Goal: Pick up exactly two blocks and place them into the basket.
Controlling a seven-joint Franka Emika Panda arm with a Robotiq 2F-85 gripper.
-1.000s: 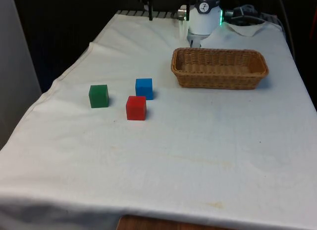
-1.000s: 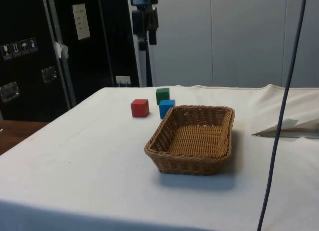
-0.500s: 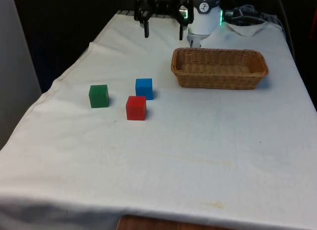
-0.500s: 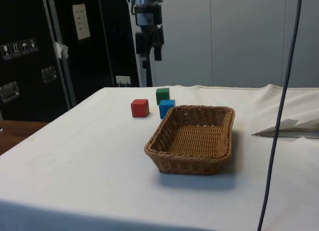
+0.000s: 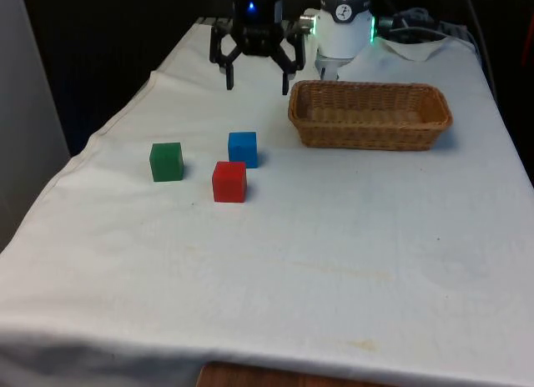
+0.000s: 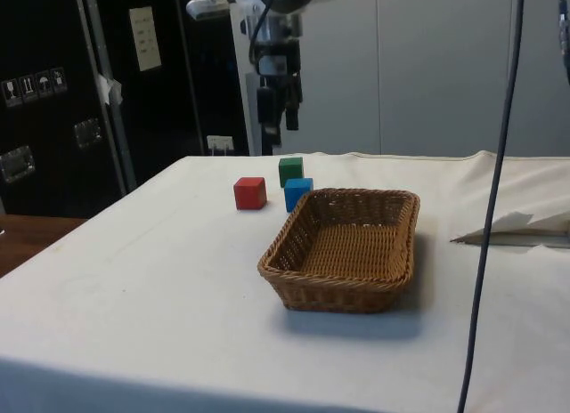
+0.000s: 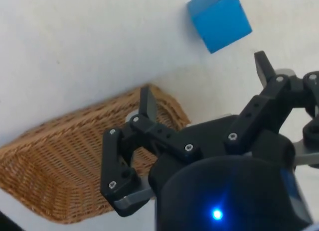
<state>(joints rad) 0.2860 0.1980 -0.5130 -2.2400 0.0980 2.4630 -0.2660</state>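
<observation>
you have three blocks on the white-clothed counter (image 5: pixel 350 237), all outside the basket (image 5: pixel 370 114). taking the basket as your landmark: the blue block (image 5: pixel 243 148) lies nearest it, off toward the front view's left and a little nearer the camera; the red block (image 5: pixel 229 181) sits just beside the blue one, farther from the basket and not clearly touching it; the green block (image 5: pixel 167 162) is the farthest out, apart from the other two. in the side view the blue block (image 6: pixel 297 193) shows just behind the basket's far corner (image 6: pixel 313 199), with the red block (image 6: pixel 250 192) and green block (image 6: pixel 290 171) beyond. the basket holds nothing. your end effector (image 5: pixel 257 77) hangs in the air above the counter, beside the basket's end on the front view's left, fingers spread wide and gripping nothing, the blue block (image 7: pixel 219 20) below it.
</observation>
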